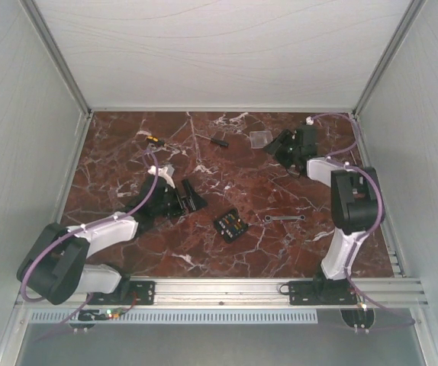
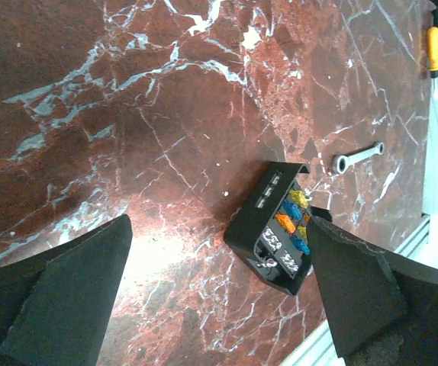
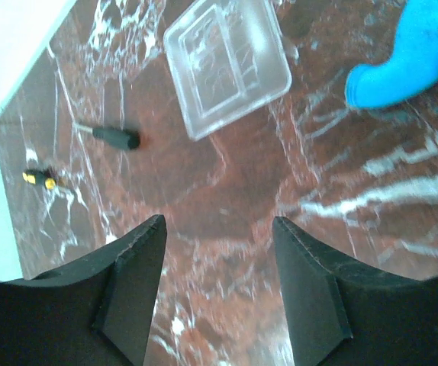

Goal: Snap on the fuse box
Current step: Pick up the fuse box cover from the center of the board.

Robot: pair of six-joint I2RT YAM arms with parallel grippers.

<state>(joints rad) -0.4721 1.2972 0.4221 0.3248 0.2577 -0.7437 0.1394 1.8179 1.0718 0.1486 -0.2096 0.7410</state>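
The fuse box (image 1: 231,225) is a small black square box with coloured fuses on its face, lying on the marble table's middle. In the left wrist view it (image 2: 276,229) lies just inside my right finger (image 2: 356,290), apart from the left finger. My left gripper (image 1: 191,197) (image 2: 219,282) is open and empty, a little left of the box. A flat clear plastic cover (image 1: 259,139) (image 3: 227,65) lies at the back. My right gripper (image 1: 278,145) (image 3: 219,282) is open and empty right beside it, over bare marble.
A small wrench (image 1: 282,219) (image 2: 359,158) lies right of the fuse box. A black screwdriver (image 1: 219,139) (image 3: 116,137) and a yellow-black one (image 1: 152,139) (image 3: 38,178) lie at the back. A blue object (image 3: 410,57) shows in the right wrist view. White walls enclose the table.
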